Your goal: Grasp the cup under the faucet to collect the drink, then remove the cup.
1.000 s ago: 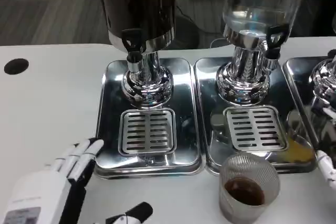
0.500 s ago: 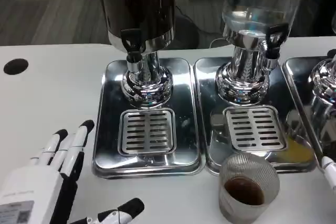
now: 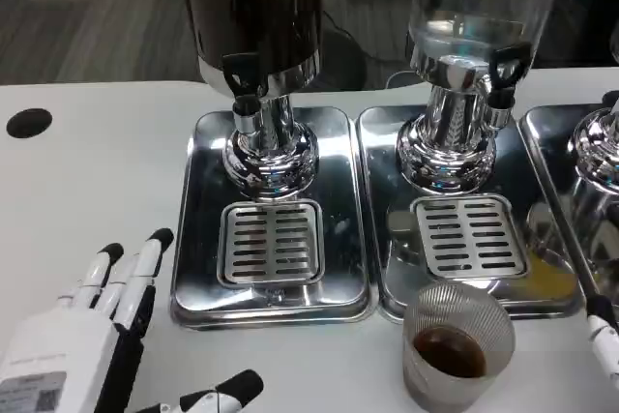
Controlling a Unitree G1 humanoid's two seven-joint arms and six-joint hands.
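- My left hand [image 3: 73,350] hovers low at my near left above the counter [image 3: 87,200], fingers spread and holding nothing, thumb stuck out toward the right.
- My right hand [image 3: 604,340] shows only as a fingertip at the far right edge; I cannot tell whether it is wide or closed.
- The cup [image 3: 457,345] stands upright on the counter, well off to the right of my left hand and just beside my right. My right hand is the nearer one, I judge.
- The cup holds dark drink and sits clear of both faucets, just in front of the middle tray.
- Ahead of my left hand lies the left tray [image 3: 198,239] with its grate [image 3: 271,242] under the dark dispenser's faucet [image 3: 244,79].
- Nothing stands between my right fingertip and the cup; from my left, only bare counter.
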